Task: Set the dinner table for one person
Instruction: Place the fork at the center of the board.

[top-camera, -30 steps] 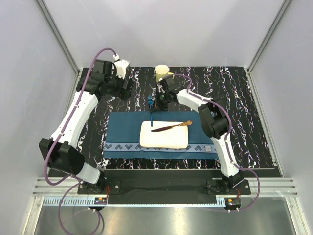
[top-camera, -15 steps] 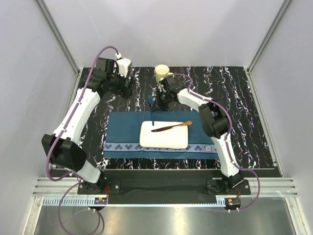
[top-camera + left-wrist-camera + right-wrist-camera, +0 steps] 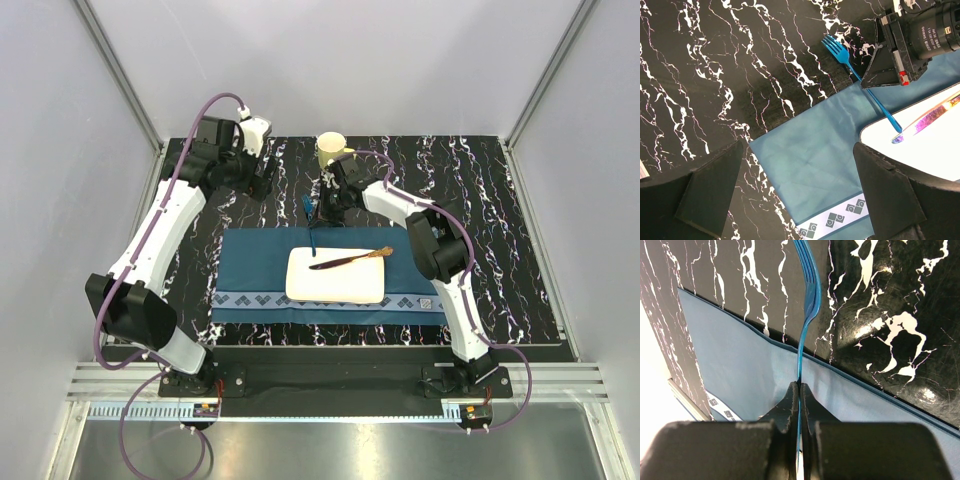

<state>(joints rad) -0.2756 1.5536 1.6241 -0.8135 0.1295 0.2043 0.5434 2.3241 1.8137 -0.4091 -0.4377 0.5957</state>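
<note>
From above, my right gripper (image 3: 323, 203) pinches the fork (image 3: 308, 212) at the dinner table's (image 3: 500, 200) far side, likely to reseat it beside the plate (image 3: 335, 275). Left wrist: the left gripper (image 3: 800, 192) hovers wide and empty, keeping clear. Right wrist: fingers clamp the handle, tines over bare tabletop.

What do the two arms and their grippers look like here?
The left arm and right arm both have white shell links with black joints. A purple cable loops along each. The left gripper has broad, black, wedge-shaped fingers. The right gripper is black too, matte and slightly scuffed.
</note>
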